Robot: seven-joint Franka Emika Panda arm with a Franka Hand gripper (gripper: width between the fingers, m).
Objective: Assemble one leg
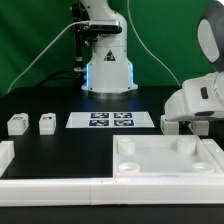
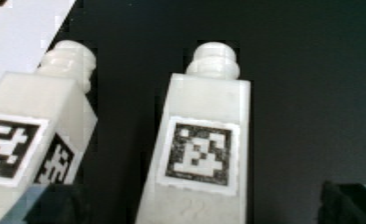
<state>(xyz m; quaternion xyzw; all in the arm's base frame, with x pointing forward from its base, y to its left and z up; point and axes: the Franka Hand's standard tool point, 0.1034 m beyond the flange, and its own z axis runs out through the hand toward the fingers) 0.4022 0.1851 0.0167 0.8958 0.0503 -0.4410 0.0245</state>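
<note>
In the wrist view two white legs lie side by side on the black table, each with a black-and-white tag and a round peg at its far end. One leg (image 2: 206, 130) sits between my gripper's (image 2: 198, 207) dark fingers (image 2: 358, 200), with gaps on both sides. The other leg (image 2: 38, 120) lies beside it, outside the jaws. The gripper is open and holds nothing. In the exterior view the gripper (image 1: 192, 127) is low over the table on the right, next to a leg (image 1: 170, 125). The white square tabletop (image 1: 165, 155) lies just in front of it.
Two more legs (image 1: 17, 124) (image 1: 46, 123) lie at the exterior view's left. The marker board (image 1: 111, 120) lies in the middle in front of the robot base (image 1: 108, 70). White border rails run along the front (image 1: 60, 190) and the left (image 1: 5, 155).
</note>
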